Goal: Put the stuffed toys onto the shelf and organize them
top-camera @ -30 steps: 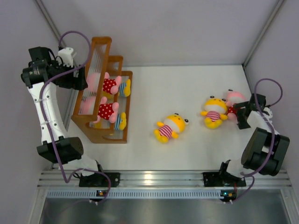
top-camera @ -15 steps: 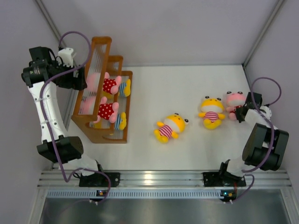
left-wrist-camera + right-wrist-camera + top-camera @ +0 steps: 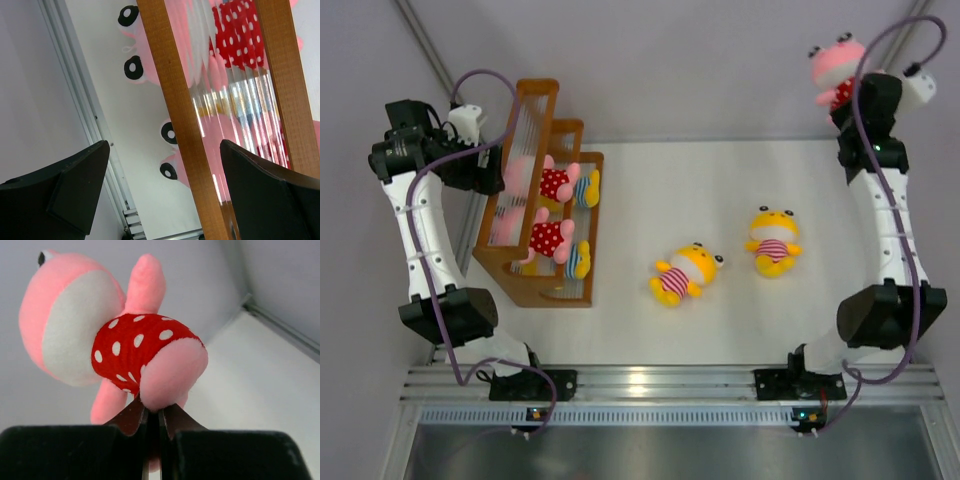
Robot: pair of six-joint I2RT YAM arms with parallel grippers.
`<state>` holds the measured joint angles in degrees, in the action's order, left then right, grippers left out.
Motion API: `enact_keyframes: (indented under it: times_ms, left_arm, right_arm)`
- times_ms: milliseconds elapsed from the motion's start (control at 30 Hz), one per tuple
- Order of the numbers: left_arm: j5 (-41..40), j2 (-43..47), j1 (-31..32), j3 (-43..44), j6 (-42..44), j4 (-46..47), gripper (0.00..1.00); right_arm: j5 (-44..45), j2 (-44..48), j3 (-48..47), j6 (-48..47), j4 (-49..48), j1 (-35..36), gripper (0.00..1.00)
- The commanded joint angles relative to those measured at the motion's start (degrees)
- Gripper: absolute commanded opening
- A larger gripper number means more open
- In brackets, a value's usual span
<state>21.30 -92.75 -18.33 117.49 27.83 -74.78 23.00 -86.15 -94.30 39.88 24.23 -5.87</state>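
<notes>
My right gripper (image 3: 843, 98) is raised high at the far right, shut on a leg of a pink stuffed toy (image 3: 834, 63) in a red white-dotted outfit. The wrist view shows its tips (image 3: 154, 415) pinching the toy's (image 3: 135, 345) pink foot, with the toy hanging free of the table. Two yellow-headed toys in pink-and-white stripes (image 3: 687, 272) (image 3: 775, 240) lie on the table. The brown stepped shelf (image 3: 537, 92) stands at the left and holds several toys (image 3: 552, 184). My left gripper (image 3: 487, 170) is open behind the shelf, a wooden rail (image 3: 175, 100) showing between its fingers (image 3: 75, 185).
Grey walls with metal frame posts (image 3: 425, 45) close in the white table (image 3: 720, 180) at the left, back and right. The arm bases sit on the aluminium rail (image 3: 640, 385) along the near edge.
The right gripper closed on the pink toy beside the right-hand yellow toy and lifted it high toward the far right corner. The left arm has barely moved.
</notes>
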Motion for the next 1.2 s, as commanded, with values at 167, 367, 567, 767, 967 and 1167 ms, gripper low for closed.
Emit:
enact_keyframes:
  times_ms: [167,367,567,767,967,1167]
  left_arm:
    - [-0.65,2.92,0.22,-0.42,4.16,1.22,0.98]
    - [-1.00,4.24,0.22,-2.18,4.95,1.22,0.98]
    - [-0.91,5.12,0.22,-2.97,5.65,1.22,0.98]
    - [-0.73,5.12,0.22,-3.23,6.09,1.22,0.98]
    - [-1.08,4.95,0.22,-3.67,6.18,1.22,0.98]
    - [-1.00,4.86,0.22,-3.41,6.18,1.31,0.98]
  right_arm:
    - [-13.40,-34.05,-40.83,-10.87,6.44,23.52,0.00]
    - [-18.08,-43.75,-46.94,-4.84,-10.94,33.99,0.00]
    - [-18.87,-48.49,-48.52,-1.21,-14.39,38.30,0.00]
    - [-21.59,-52.54,-48.70,0.55,-15.69,40.67,0.00]
    - [-25.29,-56.58,-51.16,0.64,-13.60,41.29,0.00]
    - [-25.38,-57.90,-50.89,-0.33,-11.84,42.69,0.00]
